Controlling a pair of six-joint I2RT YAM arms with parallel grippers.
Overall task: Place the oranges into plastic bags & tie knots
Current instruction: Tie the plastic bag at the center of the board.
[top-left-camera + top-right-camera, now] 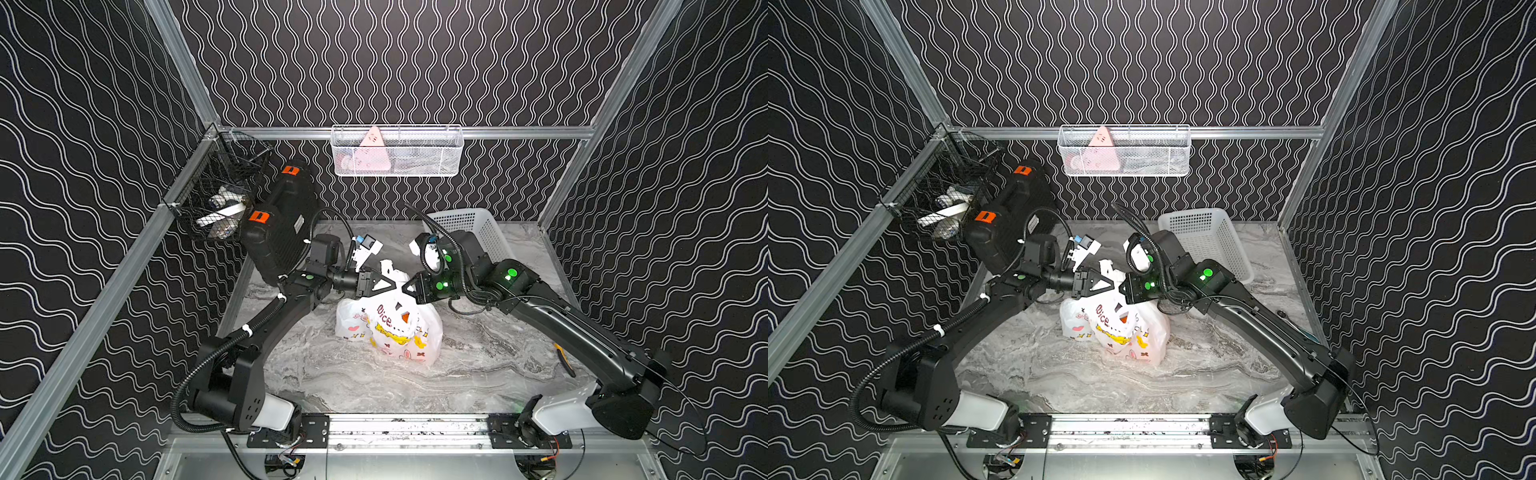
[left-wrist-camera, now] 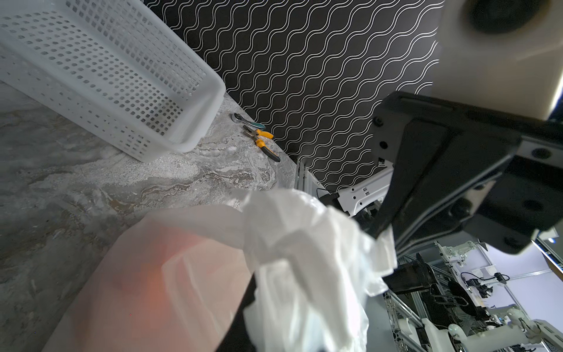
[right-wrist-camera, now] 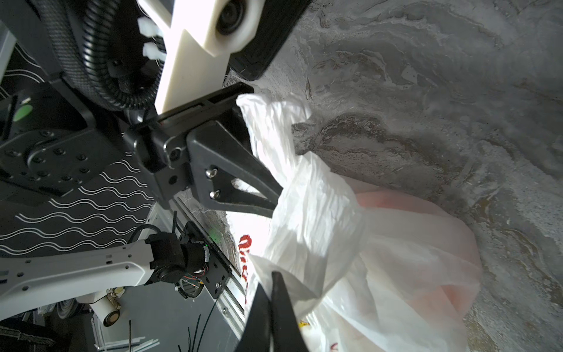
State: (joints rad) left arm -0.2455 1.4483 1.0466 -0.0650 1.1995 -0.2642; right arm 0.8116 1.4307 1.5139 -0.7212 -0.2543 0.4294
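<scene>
While both arms reach in over the marble tabletop (image 1: 374, 386), the plastic bag (image 1: 390, 332) stands on it near the white perforated basket (image 1: 469, 214), on the side of the basket that faces the arm bases and apart from it. The bag is white and crinkly, with red lettering and yellow and pink cartoons on the wall turned away from the basket, as both top views show (image 1: 1117, 332). The oranges (image 2: 146, 274) lie inside it and show only as a soft orange glow through the thin film, so they cannot be counted. Above the bag's body, well above the height of the basket's rim, the handle strips are gathered into a twisted white bunch, the knot (image 2: 283, 231); how tight it is cannot be told. The left gripper (image 1: 397, 286) comes at this bunch from the side away from the basket, its black fingers pressed together and pinching a strip of the handle, seen close in the right wrist view (image 3: 277, 201). The right gripper (image 1: 406, 286) meets it from the basket's side, tips nearly touching the other's, its fingers likewise closed and nipping white film (image 2: 377, 231). A pair of yellow-handled pliers (image 2: 265, 141) lies on the tabletop some way from the basket towards the arm bases, against the patterned wall.
</scene>
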